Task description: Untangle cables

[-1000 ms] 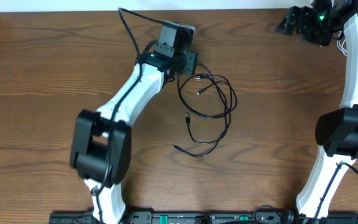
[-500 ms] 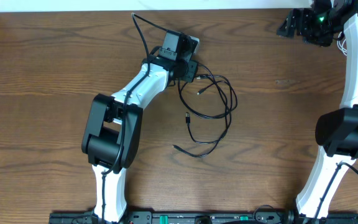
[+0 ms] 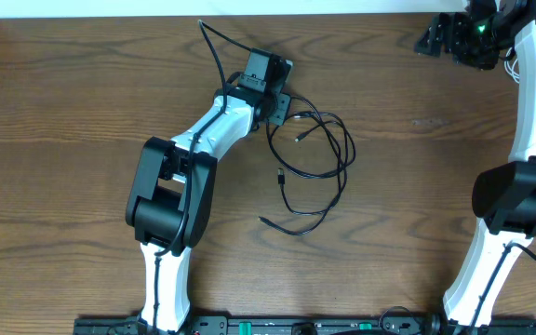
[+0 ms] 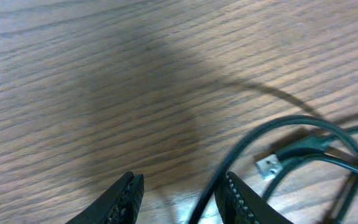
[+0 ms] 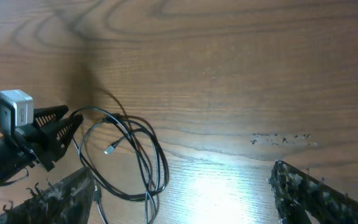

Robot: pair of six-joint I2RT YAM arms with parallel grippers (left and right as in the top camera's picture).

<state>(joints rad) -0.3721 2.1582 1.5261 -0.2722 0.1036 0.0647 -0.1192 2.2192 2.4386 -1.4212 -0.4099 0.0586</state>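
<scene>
A tangle of thin black cable (image 3: 316, 156) lies in loose loops at the middle of the wooden table. It also shows in the right wrist view (image 5: 146, 163). Some white cord shows beside my right gripper in the overhead view. My left gripper (image 3: 283, 104) is open at the tangle's upper left edge. In the left wrist view its jaws (image 4: 182, 194) are low over the wood, with one black strand (image 4: 241, 155) running between them close to the right finger. A small metal plug end (image 4: 268, 165) lies just beyond. My right gripper (image 3: 434, 39) is open and empty, high at the far right corner.
Loose cable ends lie at the tangle's left (image 3: 280, 174) and lower left (image 3: 264, 221). A thicker black wire (image 3: 214, 51) arcs off the left arm near the table's back edge. My left gripper also shows in the right wrist view (image 5: 53, 127).
The left arm's elbow has swung right and the left gripper has shifted down toward the tangle's edge. The cables and the right arm have not moved.
</scene>
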